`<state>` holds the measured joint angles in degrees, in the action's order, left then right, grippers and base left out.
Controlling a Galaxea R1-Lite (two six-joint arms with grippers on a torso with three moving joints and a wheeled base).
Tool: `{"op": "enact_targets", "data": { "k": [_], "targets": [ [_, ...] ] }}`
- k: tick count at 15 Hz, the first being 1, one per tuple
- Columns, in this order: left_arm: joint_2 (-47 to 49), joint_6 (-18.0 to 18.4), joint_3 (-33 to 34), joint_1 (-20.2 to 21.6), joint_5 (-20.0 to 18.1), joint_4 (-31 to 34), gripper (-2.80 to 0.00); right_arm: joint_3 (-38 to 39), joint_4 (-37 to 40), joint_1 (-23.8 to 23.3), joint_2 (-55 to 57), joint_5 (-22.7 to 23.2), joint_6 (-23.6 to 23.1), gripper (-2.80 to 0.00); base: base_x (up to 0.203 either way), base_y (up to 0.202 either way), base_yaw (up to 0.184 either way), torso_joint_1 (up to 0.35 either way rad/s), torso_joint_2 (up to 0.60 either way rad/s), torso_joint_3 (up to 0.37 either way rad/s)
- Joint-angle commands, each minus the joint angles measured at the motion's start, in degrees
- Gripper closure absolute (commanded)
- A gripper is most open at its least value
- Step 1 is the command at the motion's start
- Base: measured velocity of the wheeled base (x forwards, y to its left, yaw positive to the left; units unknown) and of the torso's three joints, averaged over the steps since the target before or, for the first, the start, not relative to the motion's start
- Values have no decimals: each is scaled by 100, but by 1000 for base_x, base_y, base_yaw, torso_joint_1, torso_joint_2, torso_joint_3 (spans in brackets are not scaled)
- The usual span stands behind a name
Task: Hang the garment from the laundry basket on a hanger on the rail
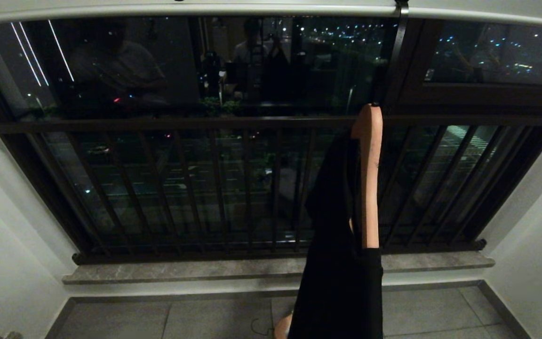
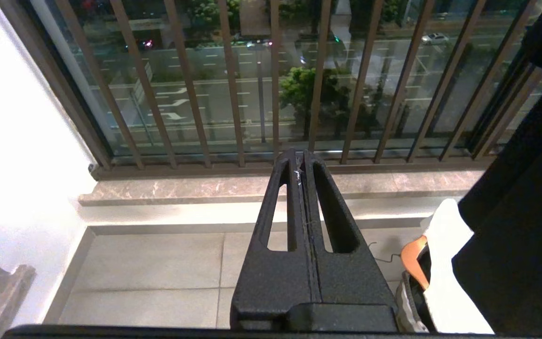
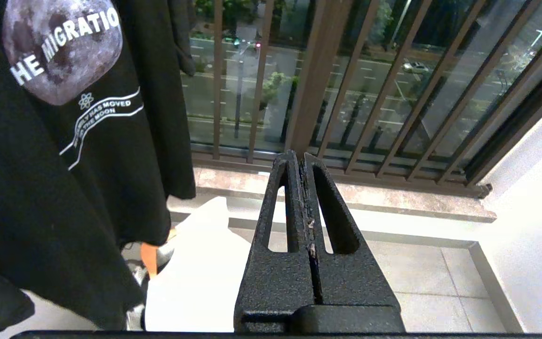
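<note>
Head view high, facing window (image 1: 205,70); both wrist views low, facing guard bars (image 2: 233,80); all share black garment (image 1: 341,282).

Grey tiled floor (image 1: 167,320) across the bottom of the frame, below the stone window ledge (image 1: 252,268); a basket (image 2: 410,301) holding white cloth (image 2: 445,263) stands on it, lower centre-right.

The black garment (image 3: 64,155) reads "HE MIGRATIO" across a moon print.

Dim indoor light; night outside, the window (image 1: 195,84) mirroring the room and speckled with city lights; the rail (image 1: 181,12) bows at the edges; white walls (image 2: 12,117) glare in the wrist views.
</note>
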<state>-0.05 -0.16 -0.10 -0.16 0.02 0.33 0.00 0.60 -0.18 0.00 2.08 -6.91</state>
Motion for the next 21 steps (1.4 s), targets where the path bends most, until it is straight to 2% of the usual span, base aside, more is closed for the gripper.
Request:
{"op": "enact_targets", "data": {
  "k": [1, 19, 21],
  "targets": [
    [5, -2, 1, 7, 6, 2, 0, 0, 2, 1, 9, 2, -3, 0, 0, 0, 0, 0, 0, 0],
    [5, -2, 1, -2, 6, 2, 0, 0, -7, 1, 9, 2, -21, 0, 0, 0, 0, 0, 0, 0],
    [5, -2, 1, -2, -2, 2, 0, 0, 2, 1, 9, 10, -21, 0, -4, -95, 0, 4, 4, -1]
  ]
}}
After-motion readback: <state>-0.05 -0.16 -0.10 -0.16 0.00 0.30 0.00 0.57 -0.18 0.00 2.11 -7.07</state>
